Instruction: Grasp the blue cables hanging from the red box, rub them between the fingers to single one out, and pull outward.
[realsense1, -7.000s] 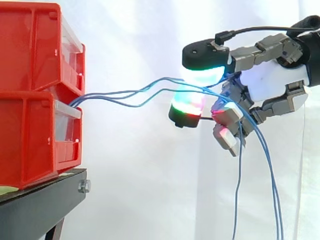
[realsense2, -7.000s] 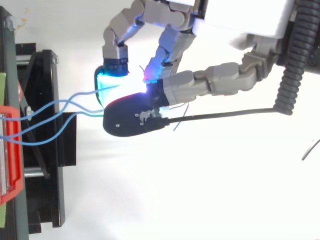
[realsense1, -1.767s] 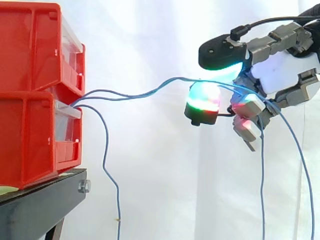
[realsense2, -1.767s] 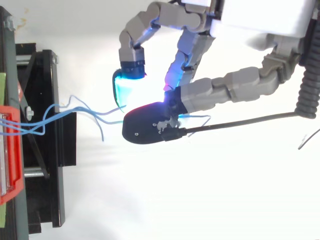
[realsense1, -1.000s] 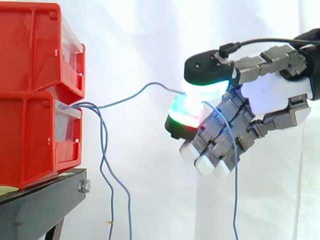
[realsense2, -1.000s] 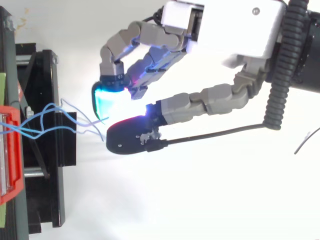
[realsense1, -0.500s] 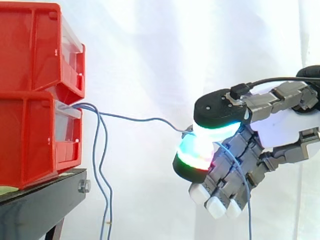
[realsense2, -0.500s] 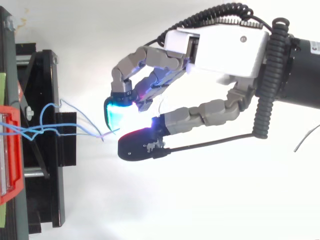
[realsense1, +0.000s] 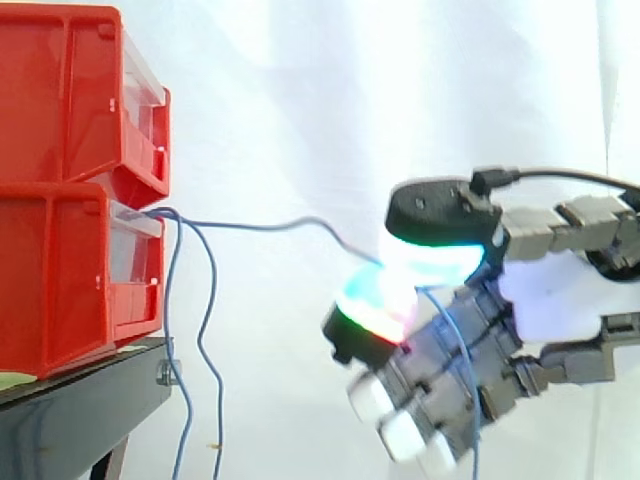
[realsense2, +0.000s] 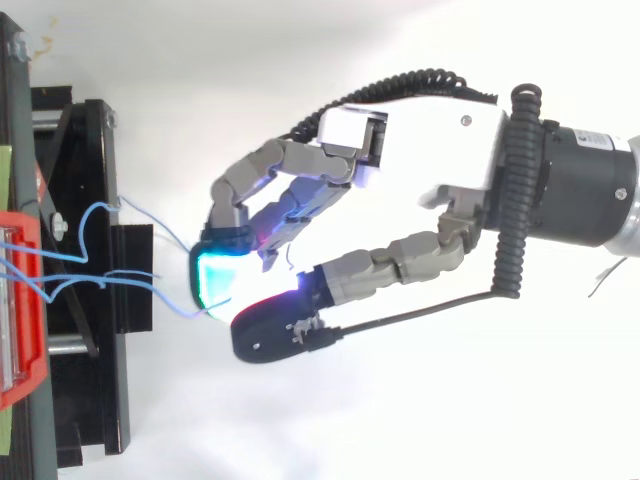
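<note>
Two red bins (realsense1: 70, 190) are stacked on the left, and thin blue cables come out of the lower one's drawer. One blue cable (realsense1: 270, 224) runs level to the right, then dips between the glowing fingertips (realsense1: 425, 262) of my hand (realsense1: 560, 300). The thumb and a finger pinch it, and past the pinch it trails down over the curled fingers. Two other blue cables (realsense1: 203, 340) hang loose beside the bin. In the top view the hand (realsense2: 430, 140) reaches in from the right, its cyan pad (realsense2: 215, 282) meeting cable strands (realsense2: 150, 285) off the red bin (realsense2: 22, 300).
The bins rest on a black stand (realsense1: 80, 410), whose frame (realsense2: 90, 300) juts toward the hand in the top view. A white curtain (realsense1: 300, 90) hangs behind. Open air lies between the bins and the hand.
Three cables were in the pinch at first; two slipped out and now hang by the bin. Over the last second my hand has sunk lower and tilted, with one cable still pinched.
</note>
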